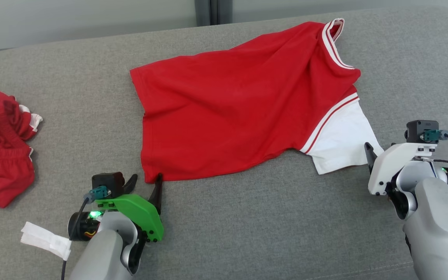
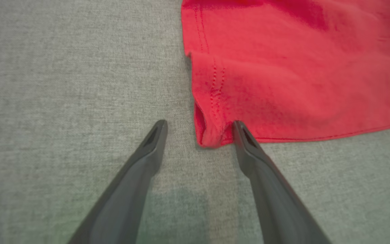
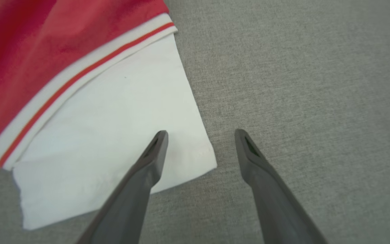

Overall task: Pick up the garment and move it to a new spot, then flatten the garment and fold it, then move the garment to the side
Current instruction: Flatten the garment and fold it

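Starting at the pad's (image 1: 247,225) left edge, you see a crumpled red-and-white heap (image 1: 2,155) lying well apart from the shirt. Next comes your left gripper (image 1: 147,177), near the front edge, its jaws spread wide and holding nothing. In the left wrist view the shirt's near hem corner (image 2: 210,135) sits between the fingers, with the right fingertip (image 2: 240,130) right at the hem's edge and the left one over bare pad. The shirt (image 1: 239,105) itself lies across the middle of the pad, its red body rumpled but mostly spread. Its striped collar (image 1: 335,42) is up toward the far right corner, and its white sleeve (image 1: 342,144) points toward the front right. Your right gripper (image 1: 371,152) is at that sleeve, jaws likewise wide and empty: one finger (image 3: 147,162) over the white cloth, the other over bare pad, the sleeve's corner between them.
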Controlling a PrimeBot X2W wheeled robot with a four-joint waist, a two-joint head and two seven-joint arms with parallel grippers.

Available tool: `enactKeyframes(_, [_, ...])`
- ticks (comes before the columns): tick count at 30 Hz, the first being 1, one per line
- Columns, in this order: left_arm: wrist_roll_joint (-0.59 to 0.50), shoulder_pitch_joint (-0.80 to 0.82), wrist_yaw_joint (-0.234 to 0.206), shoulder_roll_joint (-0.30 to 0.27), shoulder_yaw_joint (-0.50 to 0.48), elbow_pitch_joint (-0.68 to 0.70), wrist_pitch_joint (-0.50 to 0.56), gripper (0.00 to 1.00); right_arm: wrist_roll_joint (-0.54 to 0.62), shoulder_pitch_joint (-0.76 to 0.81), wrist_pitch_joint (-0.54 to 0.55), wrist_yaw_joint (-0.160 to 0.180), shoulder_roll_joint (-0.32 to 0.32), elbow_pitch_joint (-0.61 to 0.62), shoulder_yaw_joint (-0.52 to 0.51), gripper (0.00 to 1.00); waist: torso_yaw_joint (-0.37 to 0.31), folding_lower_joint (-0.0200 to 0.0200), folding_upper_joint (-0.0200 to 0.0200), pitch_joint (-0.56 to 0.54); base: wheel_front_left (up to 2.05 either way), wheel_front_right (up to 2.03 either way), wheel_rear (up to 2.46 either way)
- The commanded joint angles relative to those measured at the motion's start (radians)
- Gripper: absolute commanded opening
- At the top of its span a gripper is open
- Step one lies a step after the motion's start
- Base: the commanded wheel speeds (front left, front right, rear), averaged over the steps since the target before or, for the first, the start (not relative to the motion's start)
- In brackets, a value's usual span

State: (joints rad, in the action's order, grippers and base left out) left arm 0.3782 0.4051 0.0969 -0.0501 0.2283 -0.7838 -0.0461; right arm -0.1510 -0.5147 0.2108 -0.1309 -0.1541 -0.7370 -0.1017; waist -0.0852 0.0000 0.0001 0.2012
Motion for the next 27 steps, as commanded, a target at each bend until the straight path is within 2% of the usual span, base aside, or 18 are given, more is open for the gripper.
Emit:
enactKeyframes(1, [0.013, 0.0, -0.004, -0.002, 0.005, -0.028, 0.002, 1.0, 0.006, -0.02, -0.012, 0.0, 0.001, -0.016, 0.004, 1.0, 0.006, 0.0, -0.0001, 0.015, 0.0, 0.0, 0.0])
enactKeyframes(8, [0.032, 0.03, -0.005, -0.003, 0.035, -0.066, -0.039, 1.0, -0.005, -0.035, -0.001, 0.0, -0.002, -0.122, 0.021, 1.0, 0.016, 0.0, -0.0001, 0.017, 0.0, 0.0, 0.0])
enactKeyframes(11, [0.036, 0.041, 0.008, -0.002, 0.065, -0.082, -0.031, 1.0, -0.019, -0.035, 0.017, 0.0, 0.005, -0.159, 0.035, 1.0, 0.017, 0.0, -0.0001, 0.02, 0.0, 0.0, 0.0])
enactKeyframes(12, [0.036, 0.044, 0.01, -0.002, 0.075, -0.088, -0.026, 0.73, -0.023, -0.033, 0.028, 0.0, 0.007, -0.168, 0.044, 1.0, 0.017, 0.0, -0.0001, 0.021, 0.0, 0.0, 0.0])
enactKeyframes(13, [0.04, 0.046, 0.016, 0.0, 0.088, -0.093, -0.025, 0.26, -0.032, -0.031, 0.04, 0.0, 0.01, -0.18, 0.054, 1.0, 0.017, 0.0, -0.0001, 0.023, 0.0, 0.0, 0.0])
enactKeyframes(14, [0.047, 0.047, 0.02, 0.001, 0.094, -0.099, -0.018, 0.0, -0.041, -0.031, 0.049, 0.0, 0.012, -0.187, 0.065, 0.76, 0.018, 0.0, -0.0001, 0.025, 0.0, 0.0, 0.0])
enactKeyframes(15, [0.051, 0.049, 0.022, 0.002, 0.103, -0.108, -0.009, 0.0, -0.053, -0.032, 0.06, 0.0, 0.014, -0.193, 0.078, 0.3, 0.018, 0.0, -0.0001, 0.027, 0.0, 0.0, 0.0])
enactKeyframes(16, [0.057, 0.049, 0.022, 0.003, 0.108, -0.111, -0.009, 0.0, -0.063, -0.033, 0.064, 0.0, 0.014, -0.197, 0.088, 0.05, 0.018, 0.0, -0.0001, 0.028, 0.0, 0.0, 0.0])
enactKeyframes(17, [0.064, 0.051, 0.023, 0.002, 0.112, -0.116, -0.01, 0.0, -0.073, -0.033, 0.068, 0.0, 0.012, -0.197, 0.101, 0.0, 0.019, 0.0, -0.0001, 0.028, 0.0, 0.0, 0.0])
enactKeyframes(22, [0.093, 0.06, 0.028, 0.0, 0.121, -0.119, -0.047, 0.0, -0.129, -0.041, 0.016, 0.0, -0.016, -0.162, 0.122, 0.0, 0.023, 0.0, -0.0001, 0.015, 0.0, 0.0, 0.0])
enactKeyframes(27, [0.151, 0.062, 0.033, -0.001, 0.105, -0.06, -0.112, 0.0, -0.198, -0.039, -0.056, 0.0, -0.043, -0.066, 0.114, 0.0, 0.03, 0.0, -0.0001, -0.022, 0.0, 0.0, 0.0])
